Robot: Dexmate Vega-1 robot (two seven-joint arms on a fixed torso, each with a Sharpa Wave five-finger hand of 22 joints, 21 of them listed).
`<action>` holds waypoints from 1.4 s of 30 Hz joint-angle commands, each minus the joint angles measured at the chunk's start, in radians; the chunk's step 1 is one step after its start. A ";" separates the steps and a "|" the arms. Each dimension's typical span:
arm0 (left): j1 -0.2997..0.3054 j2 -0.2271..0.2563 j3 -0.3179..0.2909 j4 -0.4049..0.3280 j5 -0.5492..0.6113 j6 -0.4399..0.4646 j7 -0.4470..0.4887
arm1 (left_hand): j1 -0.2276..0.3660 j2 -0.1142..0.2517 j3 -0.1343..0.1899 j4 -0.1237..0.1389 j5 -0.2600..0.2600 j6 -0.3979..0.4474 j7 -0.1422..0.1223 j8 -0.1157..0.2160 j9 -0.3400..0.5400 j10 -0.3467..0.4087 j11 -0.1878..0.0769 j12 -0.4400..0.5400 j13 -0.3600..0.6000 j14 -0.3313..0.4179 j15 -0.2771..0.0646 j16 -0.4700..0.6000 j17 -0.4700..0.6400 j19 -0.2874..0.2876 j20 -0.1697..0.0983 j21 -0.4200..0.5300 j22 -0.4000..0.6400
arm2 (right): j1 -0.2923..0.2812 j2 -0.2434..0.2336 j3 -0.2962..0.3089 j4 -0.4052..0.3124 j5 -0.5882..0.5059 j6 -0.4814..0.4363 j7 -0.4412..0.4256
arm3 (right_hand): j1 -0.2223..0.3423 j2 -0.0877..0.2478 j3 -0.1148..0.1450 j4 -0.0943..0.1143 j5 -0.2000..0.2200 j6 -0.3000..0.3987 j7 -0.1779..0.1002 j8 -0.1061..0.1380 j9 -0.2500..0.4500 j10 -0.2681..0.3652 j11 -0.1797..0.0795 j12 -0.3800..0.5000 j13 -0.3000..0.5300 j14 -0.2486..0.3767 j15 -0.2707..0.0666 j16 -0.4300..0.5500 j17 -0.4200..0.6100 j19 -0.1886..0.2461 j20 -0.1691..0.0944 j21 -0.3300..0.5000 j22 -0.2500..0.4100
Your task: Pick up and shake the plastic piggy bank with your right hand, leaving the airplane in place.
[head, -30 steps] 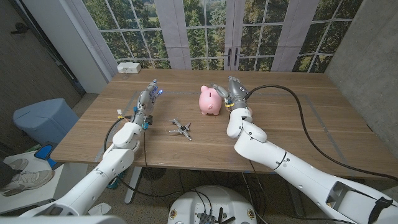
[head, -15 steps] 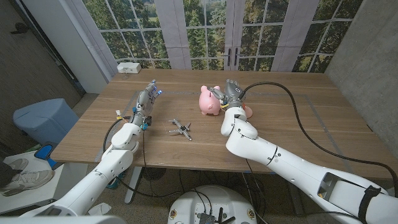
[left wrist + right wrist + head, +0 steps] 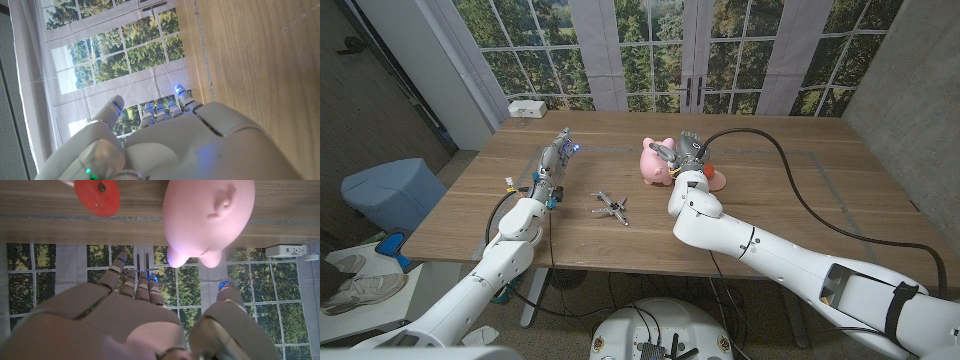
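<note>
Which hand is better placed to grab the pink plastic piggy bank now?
Right. The right hand is right beside the pink plastic piggy bank, fingers apart toward it. The left hand stands across the small metal toy airplane, farther off.

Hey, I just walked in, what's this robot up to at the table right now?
The robot's right hand is at the pink piggy bank near the middle of the wooden table, fingers open around it but not visibly gripping it; the bank sits on the table. A small red object on a pink disc lies beside the bank. The little metal airplane rests untouched closer to the robot. The left hand waits over the table on its own side, holding nothing.
</note>
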 commanded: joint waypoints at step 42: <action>0.006 0.002 -0.010 0.005 -0.012 -0.017 -0.019 | 0.016 0.031 -0.002 -0.023 0.003 0.001 0.000 0.003 0.005 -0.006 0.007 0.007 0.004 0.003 -0.024 0.002 0.000 0.010 -0.042 -0.025 0.002 | 0.239 0.091 -0.223 0.182 0.167 -0.199 0.001 | 0.250 0.071 0.076 -0.053 0.050 -0.087 0.061 0.021 0.009 -0.050 0.051 0.019 0.012 0.056 0.020 0.045 -0.016 0.102 -0.064 0.022 -0.001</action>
